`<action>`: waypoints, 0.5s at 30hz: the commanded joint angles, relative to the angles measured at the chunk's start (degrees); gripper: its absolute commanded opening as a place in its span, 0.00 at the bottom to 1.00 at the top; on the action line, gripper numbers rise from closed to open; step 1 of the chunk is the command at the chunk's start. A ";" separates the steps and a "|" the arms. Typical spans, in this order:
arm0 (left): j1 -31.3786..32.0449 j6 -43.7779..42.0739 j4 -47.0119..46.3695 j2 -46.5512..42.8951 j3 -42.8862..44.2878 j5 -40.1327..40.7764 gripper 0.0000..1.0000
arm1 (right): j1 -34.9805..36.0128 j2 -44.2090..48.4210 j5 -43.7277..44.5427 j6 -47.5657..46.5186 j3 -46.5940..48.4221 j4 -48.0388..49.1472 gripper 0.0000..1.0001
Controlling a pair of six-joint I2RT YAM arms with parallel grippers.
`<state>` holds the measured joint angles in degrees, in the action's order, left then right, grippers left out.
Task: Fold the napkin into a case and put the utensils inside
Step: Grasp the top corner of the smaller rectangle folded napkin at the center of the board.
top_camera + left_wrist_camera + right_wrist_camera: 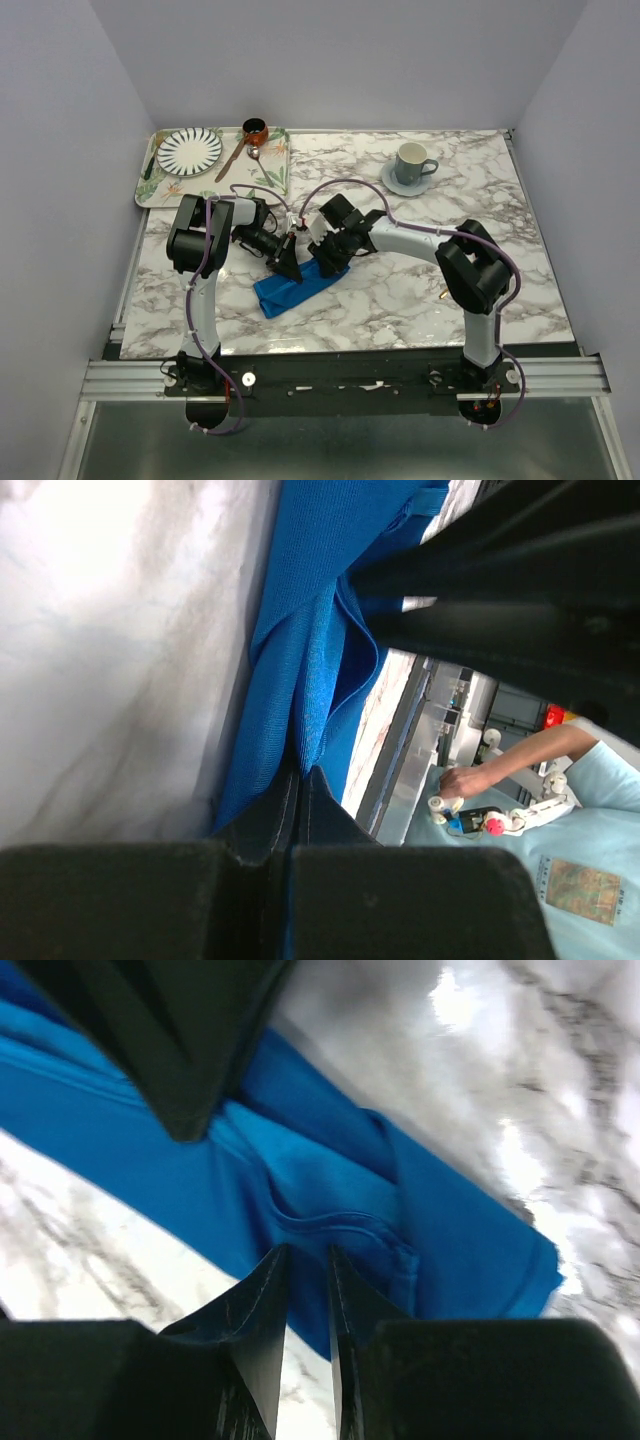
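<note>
Near the middle of the white marble-patterned worktop [400, 300], a touch toward its left edge, lies the bright royal-blue soft cloth napkin [283, 293]. It is folded into a narrow band, and its long axis runs diagonally from the near-left corner's side toward the far-right corner's.

Both arms are right on top of it! The left arm's black two-finger gripper [298, 776] is at the band's far long edge, clamped tight on a raised fold of blue cloth. The right arm's black gripper [308, 1252] hovers just beside it, over the band's far-right end. Its fingers are almost together with a thin slit between them, and a stitched hem sits just off the tips. It has no cloth yet.

So the left has the hold and the right is nearer the free end. To my eye, the next fold has to travel along that diagonal.
</note>
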<state>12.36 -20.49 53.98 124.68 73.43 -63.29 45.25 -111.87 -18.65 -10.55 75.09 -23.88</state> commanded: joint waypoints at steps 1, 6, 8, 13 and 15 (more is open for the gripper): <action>-0.32 -1.66 -3.44 1.35 -0.57 3.96 0.00 | 0.19 -2.56 -11.04 1.84 2.25 -6.61 0.29; -0.32 -1.57 -3.44 1.44 -0.39 3.96 0.00 | -1.04 -2.91 -16.05 2.63 1.90 -7.14 0.29; -0.32 -1.66 -3.35 1.44 -0.39 4.05 0.00 | -2.10 -3.26 -17.90 3.25 2.08 -7.23 0.29; -0.32 -1.48 -3.35 1.53 -0.48 4.05 0.00 | -6.66 -4.32 -17.56 5.97 4.97 -7.23 0.33; -0.32 -1.57 -3.35 1.70 -0.30 4.05 0.00 | -7.81 -3.88 -17.38 5.98 5.50 -7.06 0.35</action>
<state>12.36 -20.47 54.02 124.68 73.43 -63.26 40.97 -115.11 -33.91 -6.68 77.80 -29.10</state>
